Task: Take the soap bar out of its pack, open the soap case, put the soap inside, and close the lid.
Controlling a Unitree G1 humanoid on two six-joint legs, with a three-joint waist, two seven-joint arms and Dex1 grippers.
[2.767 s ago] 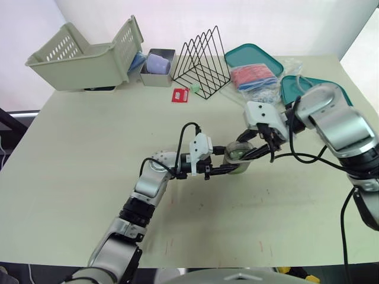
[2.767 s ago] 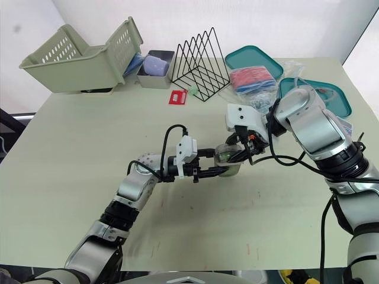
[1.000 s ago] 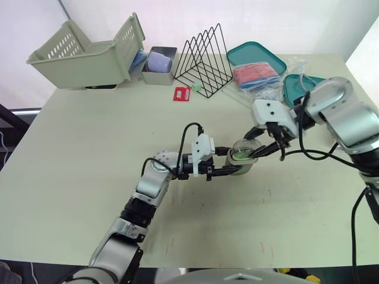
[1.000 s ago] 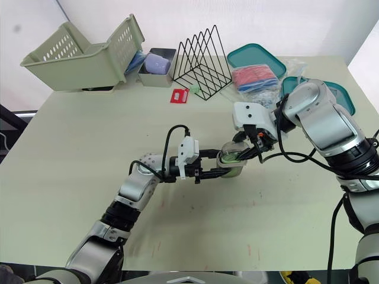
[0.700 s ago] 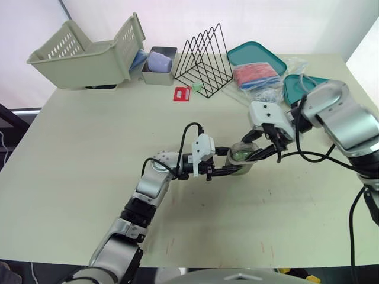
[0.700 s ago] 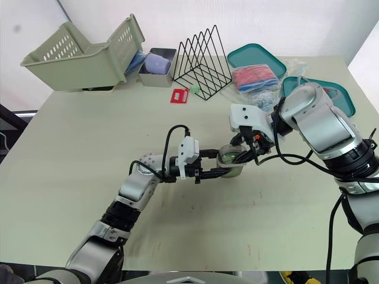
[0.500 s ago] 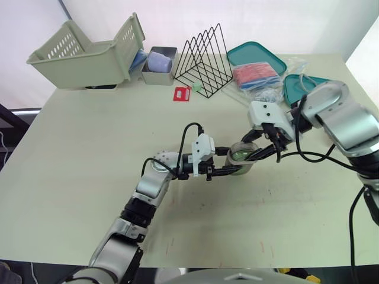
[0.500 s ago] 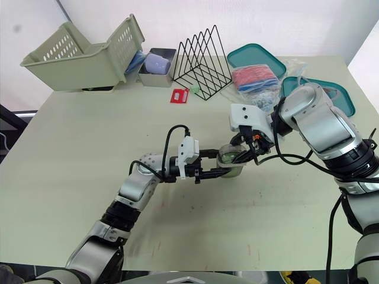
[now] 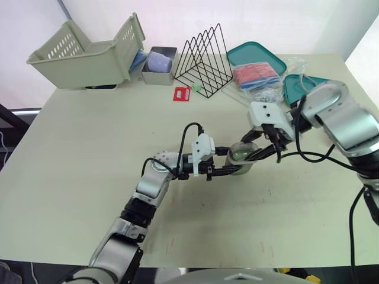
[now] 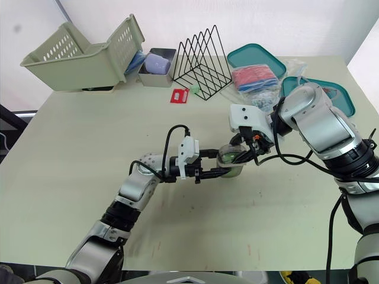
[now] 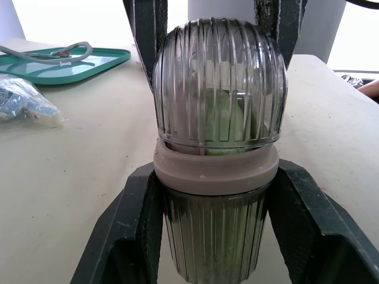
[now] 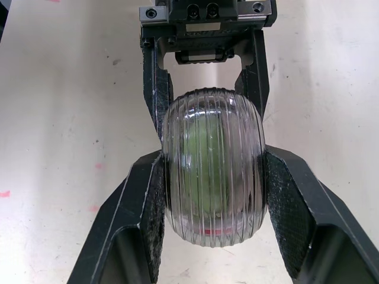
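Left tool [image 9: 235, 166], right tool [image 9: 251, 155] clamp case [image 11: 220, 106], soap [image 12: 204, 157] blurred

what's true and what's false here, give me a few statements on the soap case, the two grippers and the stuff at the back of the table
1. The left gripper and the right gripper are each shut on the soap case. True.
2. The soap case is empty. False: a green soap shows through its ribbed clear lid.
3. The wire rack lies tipped on its side. False: it stands upright at the back of the table.
4. A small red item lies on the table near the wire rack. True.
5. The basket sits at the robot's far right. False: it is at the far left.
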